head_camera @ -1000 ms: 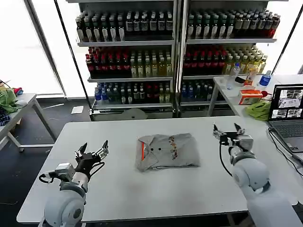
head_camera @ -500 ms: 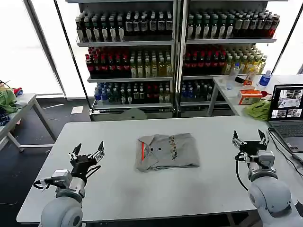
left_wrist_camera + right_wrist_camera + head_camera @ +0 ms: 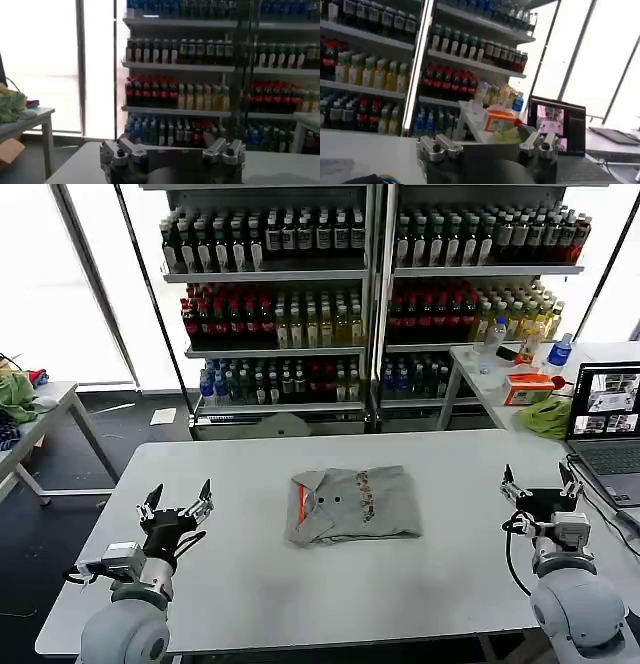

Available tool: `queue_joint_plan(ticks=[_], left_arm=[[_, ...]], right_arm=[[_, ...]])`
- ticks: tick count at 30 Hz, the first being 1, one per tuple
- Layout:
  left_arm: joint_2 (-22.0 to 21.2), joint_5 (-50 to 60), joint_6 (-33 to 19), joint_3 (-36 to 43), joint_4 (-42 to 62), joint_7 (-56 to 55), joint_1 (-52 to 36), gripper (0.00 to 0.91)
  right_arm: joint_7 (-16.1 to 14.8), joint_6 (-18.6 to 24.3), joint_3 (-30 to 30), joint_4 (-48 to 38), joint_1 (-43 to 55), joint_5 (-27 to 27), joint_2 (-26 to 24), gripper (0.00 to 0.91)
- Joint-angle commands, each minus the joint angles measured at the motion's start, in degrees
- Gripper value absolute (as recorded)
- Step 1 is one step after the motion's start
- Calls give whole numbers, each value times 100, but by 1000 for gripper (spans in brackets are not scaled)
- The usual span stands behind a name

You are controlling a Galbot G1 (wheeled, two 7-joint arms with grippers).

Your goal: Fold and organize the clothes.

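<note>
The clothes (image 3: 353,503) lie folded in a neat grey stack at the middle of the white table (image 3: 330,584); an orange neckband and a small multicoloured print show on top. My left gripper (image 3: 176,502) is raised at the table's left side, open and empty, well clear of the stack. Over the right side my right gripper (image 3: 541,482) is raised too, open and empty. In the left wrist view the left gripper (image 3: 172,148) spreads wide before the shelves. The right wrist view has the right gripper (image 3: 487,144) open the same way.
A laptop (image 3: 605,429) sits at the table's right edge, with a lime-green cloth (image 3: 546,415) and an orange box (image 3: 527,388) on a side table behind it. Shelves of bottles (image 3: 370,294) fill the back. Another table with cloths (image 3: 18,399) stands far left.
Both arms have drawn back from the folded stack toward the table's outer sides and lower in view. Both grippers stay open. The clothes have not moved.
</note>
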Motion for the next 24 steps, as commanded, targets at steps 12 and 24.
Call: queue_joint_plan(ticks=[12, 24], left_arm=[[61, 197, 114, -131, -39, 201, 104, 907], [39, 211, 106, -146, -98, 317, 192, 907]], right_arm=[[25, 28, 5, 67, -76, -58, 59, 907], [22, 24, 5, 99, -77, -56, 38, 907]])
